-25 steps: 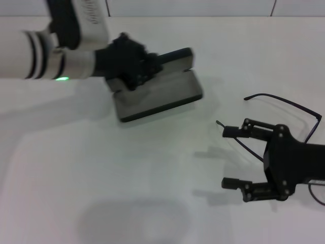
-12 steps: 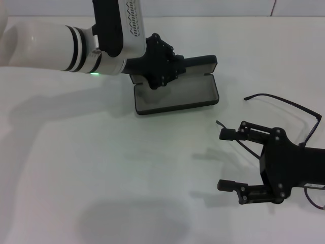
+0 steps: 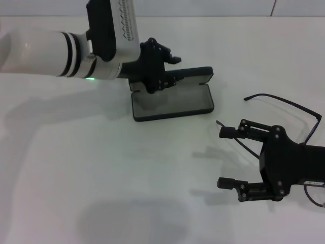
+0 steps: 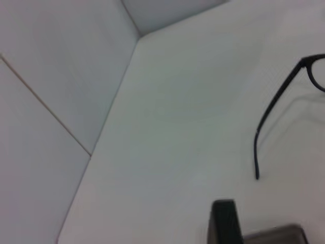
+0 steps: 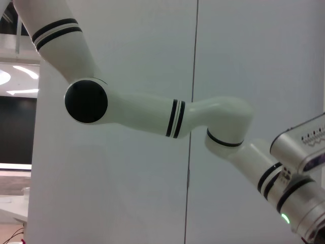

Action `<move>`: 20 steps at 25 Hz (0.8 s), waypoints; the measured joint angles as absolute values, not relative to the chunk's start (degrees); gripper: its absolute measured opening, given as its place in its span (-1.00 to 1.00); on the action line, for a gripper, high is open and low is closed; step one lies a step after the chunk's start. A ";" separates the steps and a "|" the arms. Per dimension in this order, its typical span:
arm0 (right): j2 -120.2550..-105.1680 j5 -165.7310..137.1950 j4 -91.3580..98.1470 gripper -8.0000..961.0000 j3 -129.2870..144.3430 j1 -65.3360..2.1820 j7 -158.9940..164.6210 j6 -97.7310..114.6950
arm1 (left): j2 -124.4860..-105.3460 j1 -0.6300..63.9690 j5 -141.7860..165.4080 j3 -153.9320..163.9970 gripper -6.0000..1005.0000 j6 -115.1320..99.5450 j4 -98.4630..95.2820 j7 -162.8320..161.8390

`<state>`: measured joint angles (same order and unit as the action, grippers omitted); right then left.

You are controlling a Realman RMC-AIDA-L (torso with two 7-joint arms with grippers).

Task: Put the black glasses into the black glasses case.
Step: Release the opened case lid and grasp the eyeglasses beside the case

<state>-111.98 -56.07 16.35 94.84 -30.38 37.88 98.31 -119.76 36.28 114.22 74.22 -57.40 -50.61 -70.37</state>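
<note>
The black glasses case (image 3: 172, 103) lies open on the white table, grey lining up, its lid (image 3: 195, 74) standing at the far side. My left gripper (image 3: 171, 70) is at the lid's left end with its fingers nearly closed around it. The black glasses (image 3: 284, 101) lie at the right with their temple arms unfolded, partly hidden under my right gripper (image 3: 227, 157), which is open and empty just over the near temple arm. The left wrist view shows one temple arm (image 4: 269, 117) and a corner of the case (image 4: 223, 223).
The white table (image 3: 101, 173) stretches to the front and left. A pale wall (image 3: 203, 6) borders its far edge. The right wrist view shows only my left arm (image 5: 152, 114) against a wall.
The left arm swung the open case to the right, and the case now rests flat. The left fingers have stayed nearly closed at the lid. The right gripper has stayed still.
</note>
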 joint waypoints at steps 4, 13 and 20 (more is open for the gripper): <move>-112.09 -56.07 16.35 0.65 94.83 -30.27 37.88 97.83 | -119.80 36.16 113.76 74.17 -0.35 -58.41 -52.14 -71.03; -112.04 -55.67 16.76 0.65 87.71 -29.36 38.79 97.29 | -119.70 28.02 81.74 66.61 0.26 -76.89 -49.07 -67.01; -101.77 -74.90 41.45 0.64 78.18 -29.94 67.19 94.68 | -119.67 22.54 68.73 65.37 0.61 -82.20 -30.66 -63.62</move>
<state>-101.77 -74.90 41.45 78.18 -29.94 67.19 94.68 -119.67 22.54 68.73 65.37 -82.20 -30.66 -63.62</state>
